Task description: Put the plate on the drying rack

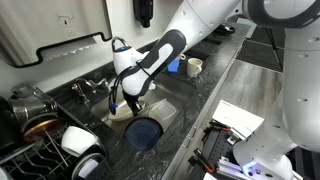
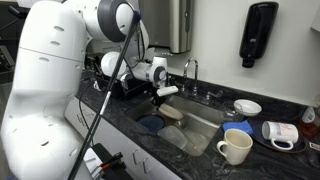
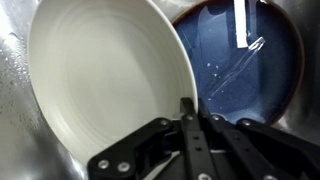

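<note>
The cream-beige plate (image 3: 105,80) fills the left of the wrist view, tilted up on its edge in the sink. My gripper (image 3: 188,105) is shut on the plate's right rim. A dark blue round dish (image 3: 245,70) lies right behind the plate. In both exterior views the gripper (image 1: 120,100) (image 2: 165,92) is down in the sink with the plate (image 1: 126,113) (image 2: 173,112) under it. The black wire drying rack (image 1: 25,160) stands beside the sink and holds white bowls (image 1: 78,140).
The steel sink basin (image 1: 168,110) (image 2: 205,128) holds the blue dish (image 1: 145,132) (image 2: 150,124). A faucet (image 2: 186,70) stands behind the sink. A cream mug (image 2: 233,147), another mug (image 2: 280,132) and a small plate (image 2: 247,106) sit on the dark counter.
</note>
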`<act>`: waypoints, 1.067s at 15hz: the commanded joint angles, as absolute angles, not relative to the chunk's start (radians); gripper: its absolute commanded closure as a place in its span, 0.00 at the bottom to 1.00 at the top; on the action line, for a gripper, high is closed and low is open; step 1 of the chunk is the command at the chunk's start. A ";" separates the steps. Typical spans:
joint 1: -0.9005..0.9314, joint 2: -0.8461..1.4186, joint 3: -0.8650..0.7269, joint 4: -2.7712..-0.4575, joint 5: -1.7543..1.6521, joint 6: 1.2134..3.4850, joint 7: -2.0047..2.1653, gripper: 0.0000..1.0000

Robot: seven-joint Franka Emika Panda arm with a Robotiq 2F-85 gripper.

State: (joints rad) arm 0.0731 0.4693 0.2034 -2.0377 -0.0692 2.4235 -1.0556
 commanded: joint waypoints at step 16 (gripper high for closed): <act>0.084 -0.025 0.227 -2.372 0.230 2.375 -1.461 0.99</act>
